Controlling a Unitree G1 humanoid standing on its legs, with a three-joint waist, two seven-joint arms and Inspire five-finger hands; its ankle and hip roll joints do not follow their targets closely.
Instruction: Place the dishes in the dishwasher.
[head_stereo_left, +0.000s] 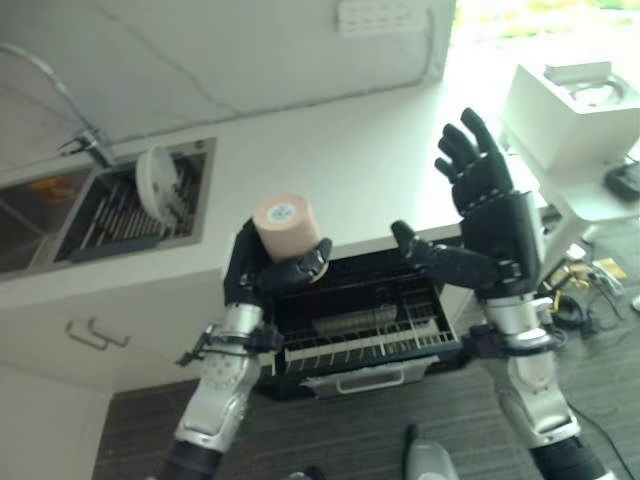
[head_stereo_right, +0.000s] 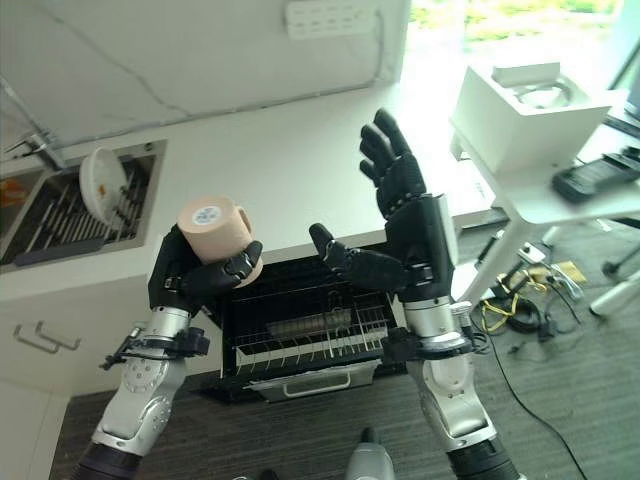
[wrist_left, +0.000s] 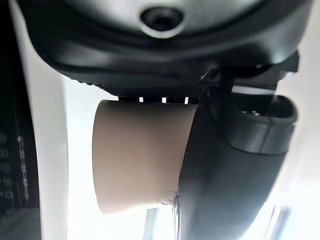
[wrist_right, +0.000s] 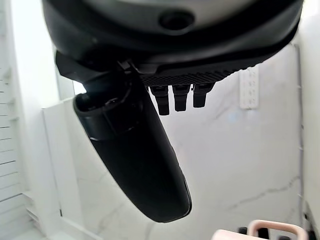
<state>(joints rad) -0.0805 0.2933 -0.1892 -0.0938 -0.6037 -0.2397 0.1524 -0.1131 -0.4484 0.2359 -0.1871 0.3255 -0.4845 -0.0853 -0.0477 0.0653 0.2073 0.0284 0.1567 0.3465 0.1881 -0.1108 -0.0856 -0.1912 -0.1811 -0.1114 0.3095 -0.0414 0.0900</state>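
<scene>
mug (head_stereo_left: 283, 222) is being clamped in the left hand (head_stereo_left: 262, 272) above the dishwasher rack (head_stereo_left: 365, 328) for loading; right hand (head_stereo_left: 487, 215) is hovering spread apart.

White countertop (head_stereo_left: 330, 160) with inset sink (head_stereo_left: 120, 200), plate (head_stereo_left: 155, 180) inside.

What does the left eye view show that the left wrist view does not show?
Left eye view alone: the open dishwasher with its rack, the sink holding a white plate, the counter, and the right hand raised with straight fingers. Left wrist view alone: a close look at the thumb pressed on the cup's side. Both share the beige cup held in the left hand.
</scene>
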